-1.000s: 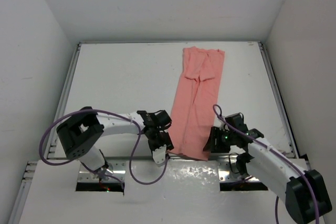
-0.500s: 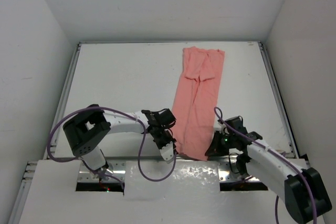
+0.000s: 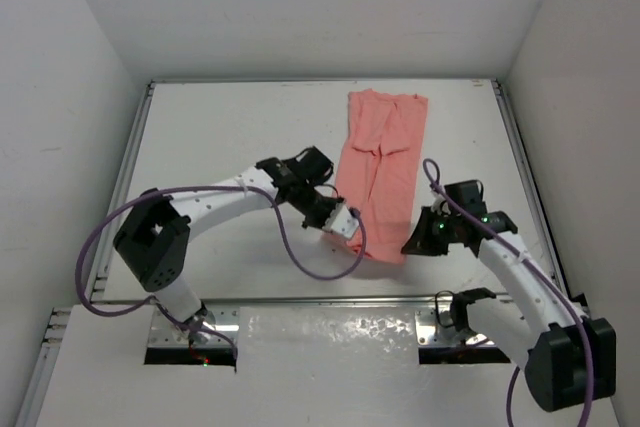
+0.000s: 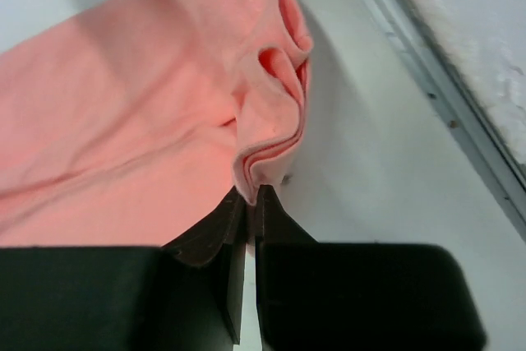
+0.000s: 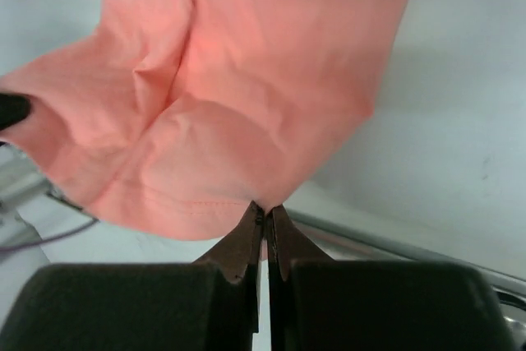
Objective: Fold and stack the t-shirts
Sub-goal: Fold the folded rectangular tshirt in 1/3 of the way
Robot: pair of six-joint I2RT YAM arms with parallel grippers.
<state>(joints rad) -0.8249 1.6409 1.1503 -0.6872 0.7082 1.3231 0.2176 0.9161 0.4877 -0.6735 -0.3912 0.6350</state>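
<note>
The table [image 3: 230, 147] is a plain white, matt surface, closed in by white walls [image 3: 300, 7] on its left, right and far sides. A left rail [image 3: 125, 187] of metal runs along one edge and a right rail [image 3: 525, 182] along the other. A salmon-pink t-shirt [image 3: 385, 142] lies on it, right of the middle. Its far end rests flat close to the back edge, and the cloth stretches as a narrow strip toward the near side. The near end is lifted off the surface and bunched in folds, casting a shadow on the white top.

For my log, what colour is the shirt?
Plain salmon pink shirt, no print visible; clearest in the top view.
</note>
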